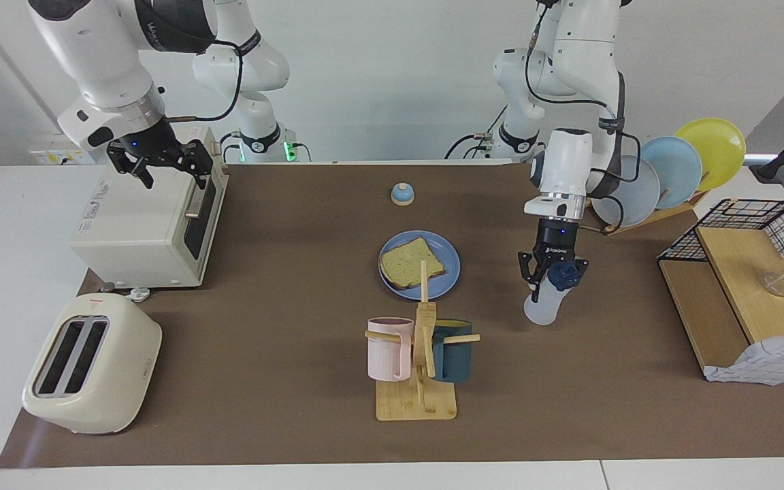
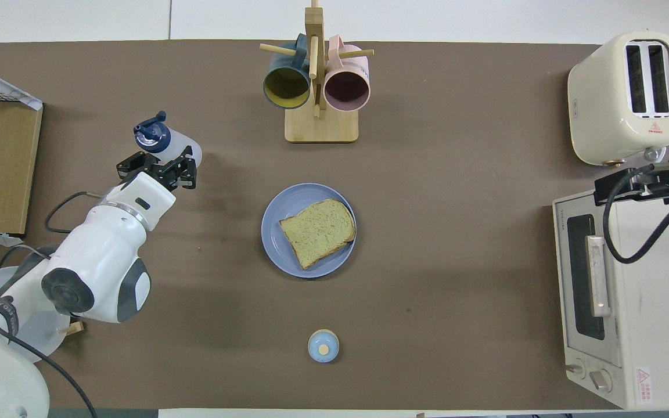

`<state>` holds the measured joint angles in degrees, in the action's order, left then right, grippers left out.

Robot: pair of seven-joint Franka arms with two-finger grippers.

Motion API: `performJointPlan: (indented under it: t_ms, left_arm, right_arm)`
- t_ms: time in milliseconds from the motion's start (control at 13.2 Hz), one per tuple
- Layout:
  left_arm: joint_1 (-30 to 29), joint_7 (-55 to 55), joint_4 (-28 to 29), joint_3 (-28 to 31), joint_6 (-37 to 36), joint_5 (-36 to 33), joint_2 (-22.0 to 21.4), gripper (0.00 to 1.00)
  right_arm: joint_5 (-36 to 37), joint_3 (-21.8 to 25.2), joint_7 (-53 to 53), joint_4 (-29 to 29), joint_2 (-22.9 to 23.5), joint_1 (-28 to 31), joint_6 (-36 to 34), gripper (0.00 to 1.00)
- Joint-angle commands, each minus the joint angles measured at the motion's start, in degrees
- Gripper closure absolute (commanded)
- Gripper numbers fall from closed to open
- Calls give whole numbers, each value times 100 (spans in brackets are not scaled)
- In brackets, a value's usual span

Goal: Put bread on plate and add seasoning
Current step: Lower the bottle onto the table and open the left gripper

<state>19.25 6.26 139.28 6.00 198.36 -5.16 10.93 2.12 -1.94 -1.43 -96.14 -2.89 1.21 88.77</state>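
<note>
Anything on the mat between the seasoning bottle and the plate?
Nothing: in the overhead view bare mat separates the seasoning bottle, held by the left gripper, from the plate.

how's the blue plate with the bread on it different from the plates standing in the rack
The blue plate lies flat mid-table and carries the bread; the rack plates stand upright together at the left arm's end, carrying nothing. It is medium blue; they are pale grey-blue, light blue and yellow. All are round.

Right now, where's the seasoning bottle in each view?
Facing view: seasoning bottle at middle right, tilted in the left pincer.
Overhead view: seasoning bottle at upper left, same grip.
Shared landmark: the blue plate with bread, beside it toward the table's middle.
</note>
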Motion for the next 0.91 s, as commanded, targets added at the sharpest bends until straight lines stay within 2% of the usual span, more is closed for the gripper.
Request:
performJointPlan:
  t_ms: [0, 834]
  left_arm:
    - [52, 16, 20, 32, 238, 68, 146, 100]
    - [61, -2, 37, 50, 247, 68, 375, 100]
  right_arm:
    - [-1, -44, 196, -28, -62, 99, -18, 0]
    - [-1, -44, 196, -37, -62, 99, -18, 0]
